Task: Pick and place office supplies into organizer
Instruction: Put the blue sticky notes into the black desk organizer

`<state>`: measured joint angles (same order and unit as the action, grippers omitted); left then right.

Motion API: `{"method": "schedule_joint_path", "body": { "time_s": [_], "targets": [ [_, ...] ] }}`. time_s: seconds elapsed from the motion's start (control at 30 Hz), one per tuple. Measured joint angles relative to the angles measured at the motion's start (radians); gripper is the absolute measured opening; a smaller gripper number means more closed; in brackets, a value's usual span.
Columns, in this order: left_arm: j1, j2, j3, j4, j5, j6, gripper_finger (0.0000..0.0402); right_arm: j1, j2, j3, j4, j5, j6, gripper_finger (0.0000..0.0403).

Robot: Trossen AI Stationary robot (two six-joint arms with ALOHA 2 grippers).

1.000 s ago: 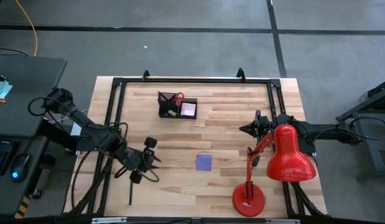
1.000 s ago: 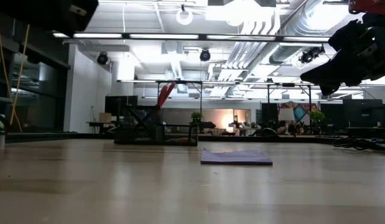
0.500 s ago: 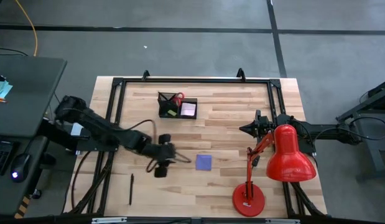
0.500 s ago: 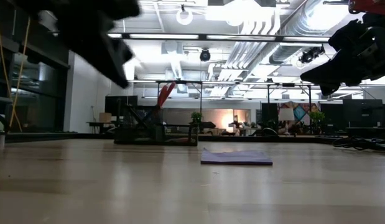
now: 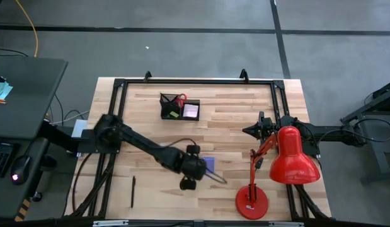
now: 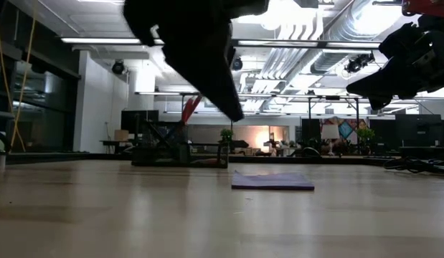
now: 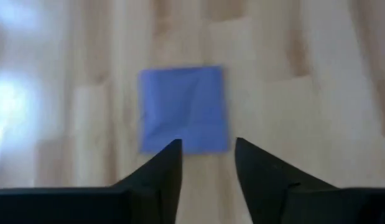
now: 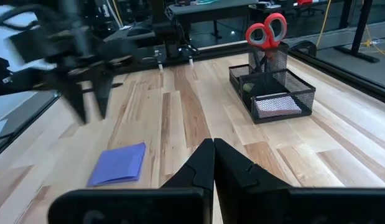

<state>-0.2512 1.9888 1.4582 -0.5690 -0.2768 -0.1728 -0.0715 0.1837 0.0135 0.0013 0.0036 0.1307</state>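
A purple sticky-note pad point(image 5: 208, 164) lies flat on the table, also seen in the low view point(image 6: 272, 180), the left wrist view point(image 7: 183, 117) and the right wrist view point(image 8: 117, 165). My left gripper point(image 7: 206, 152) is open and hovers above the pad's left edge, clear of the table point(image 6: 207, 64). The black mesh organizer point(image 5: 179, 108) stands near the far edge and holds red-handled scissors point(image 8: 267, 28) and a pink pad point(image 5: 191, 111). A thin dark pen point(image 5: 132, 191) lies near the left near corner. My right gripper point(image 8: 212, 158) is shut and waits at the table's right side point(image 5: 258, 130).
A large red desk lamp point(image 5: 293, 156) stands at the right, its base point(image 5: 251, 203) near the near edge. A black metal frame point(image 5: 195, 82) runs around the table top. Bare wood lies between the organizer and the purple pad.
My left arm has swung quickly from the table's left near area toward the right, ending over the purple pad. The pad, the pen and the organizer have stayed where they were.
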Motion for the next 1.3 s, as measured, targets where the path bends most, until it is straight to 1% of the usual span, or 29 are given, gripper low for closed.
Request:
{"method": "schedule_joint_path", "body": {
  "time_s": [0.07,0.13,0.2,0.27,0.33,0.37,0.43,0.5,0.63,0.73,0.8,1.07,1.3],
  "targets": [
    [-0.003,0.036,0.054,-0.048,0.005,0.038,0.0159,0.0,0.0,0.0,0.0,0.0,0.0,0.0],
    [0.002,0.066,0.102,-0.03,0.0,0.065,0.0196,0.0,0.0,0.0,0.0,0.0,0.0,0.0],
    [0.005,0.077,0.123,-0.029,-0.007,0.12,0.0241,0.0,0.004,0.0,0.0,0.0,0.0,0.0],
    [0.006,0.091,0.134,0.009,-0.011,0.17,0.0287,0.0,0.007,0.0,0.004,0.0,0.0,0.0],
    [0.006,0.097,0.134,0.003,-0.003,0.178,0.0329,0.0,0.011,0.0,0.0,0.0,0.0,0.0],
    [0.01,0.1,0.134,0.006,0.015,0.18,0.0345,0.0,0.013,0.0,-0.001,0.0,0.0,0.0],
    [0.028,0.114,0.14,0.024,0.1,0.192,0.0365,0.0,0.016,0.0,0.0,0.0,0.0,0.0],
    [0.052,0.118,0.135,-0.015,0.155,0.196,0.0375,0.0,0.018,0.0,0.001,0.0,0.0,0.0],
    [0.081,0.115,0.137,-0.063,0.149,0.163,0.0384,0.0,0.019,0.0,0.0,0.0,0.0,0.0],
    [0.081,0.116,0.136,-0.104,0.197,0.159,0.0386,0.0,0.019,0.0,0.0,-0.001,0.0,0.0],
    [0.078,0.116,0.136,-0.103,0.215,0.144,0.0386,0.0,0.019,0.0,0.0,0.0,0.0,0.0],
    [0.082,0.102,0.154,-0.059,0.187,-0.146,0.0386,0.0,0.019,0.0,-0.001,0.0,0.0,0.0],
    [0.081,0.102,0.169,-0.048,0.172,-0.238,0.0381,0.0,0.019,0.0,0.0,0.0,0.0,0.0]
  ]
}}
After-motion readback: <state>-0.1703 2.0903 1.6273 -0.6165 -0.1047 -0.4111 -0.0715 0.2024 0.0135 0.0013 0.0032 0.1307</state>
